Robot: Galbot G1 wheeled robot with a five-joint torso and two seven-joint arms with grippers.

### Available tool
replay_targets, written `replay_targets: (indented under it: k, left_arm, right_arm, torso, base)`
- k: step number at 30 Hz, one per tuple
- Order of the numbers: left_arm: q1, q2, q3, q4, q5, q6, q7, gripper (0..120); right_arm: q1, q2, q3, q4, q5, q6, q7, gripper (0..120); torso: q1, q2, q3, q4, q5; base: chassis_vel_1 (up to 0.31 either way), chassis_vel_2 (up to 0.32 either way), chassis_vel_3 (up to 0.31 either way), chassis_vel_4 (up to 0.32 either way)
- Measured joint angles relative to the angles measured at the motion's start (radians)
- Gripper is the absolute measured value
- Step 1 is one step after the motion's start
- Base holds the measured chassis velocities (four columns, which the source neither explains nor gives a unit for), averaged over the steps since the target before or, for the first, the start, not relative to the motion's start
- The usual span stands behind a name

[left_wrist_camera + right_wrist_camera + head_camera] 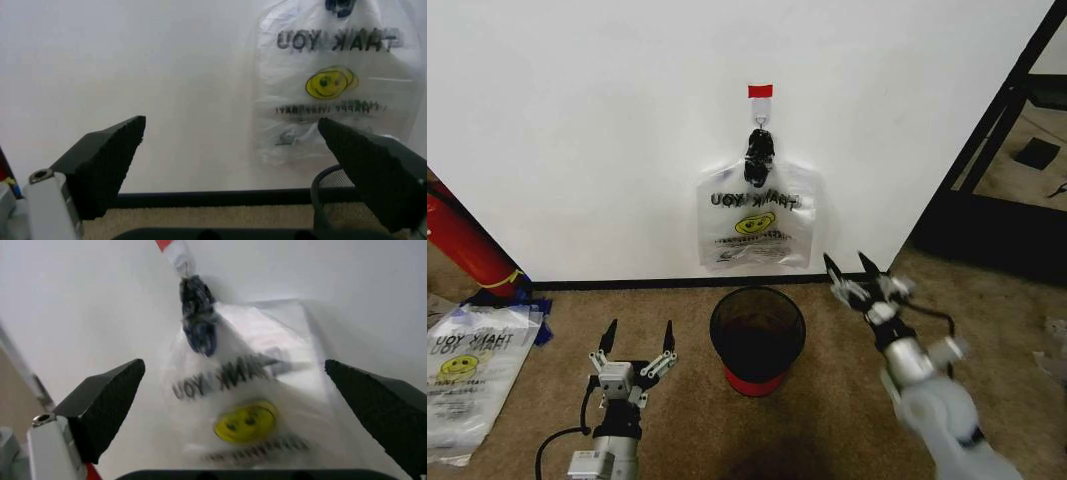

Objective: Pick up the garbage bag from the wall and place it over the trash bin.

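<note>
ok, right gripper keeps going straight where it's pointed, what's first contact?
Likely the garbage bag hanging on the wall: the open right gripper frames it dead ahead, nothing between. Depth is unclear.

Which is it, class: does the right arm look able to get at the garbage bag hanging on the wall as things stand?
Probably yes. The right gripper is open, raised just beside the garbage bag and aimed at it; nothing lies between. The trash bin sits lower, out of the path.

garbage bag (757, 220) clear, yellow smiley | trash bin (758, 335) black, red base
</note>
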Motion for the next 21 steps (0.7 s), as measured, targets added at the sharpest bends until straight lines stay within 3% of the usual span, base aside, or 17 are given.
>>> replay_targets:
  k: [10,21]
  left_arm:
    - [0.030,-0.047,-0.029,-0.024,0.017,-0.004,0.004,100]
    - [0.031,-0.053,-0.033,-0.035,0.034,-0.005,0.006,100]
  right_arm:
    - [0.330,0.072,-0.170,-0.313,0.133,-0.066,-0.173,100]
    - [0.503,0.163,-0.238,-0.511,0.146,-0.072,-0.177,100]
  torso:
    - [0.000,0.000,0.000,-0.0004,-0.0003]
    - [0.000,0.000,0.000,-0.0004,-0.0002]
  base:
    - [0.000,0.000,0.000,0.000]
    - [0.000,0.000,0.000,0.000]
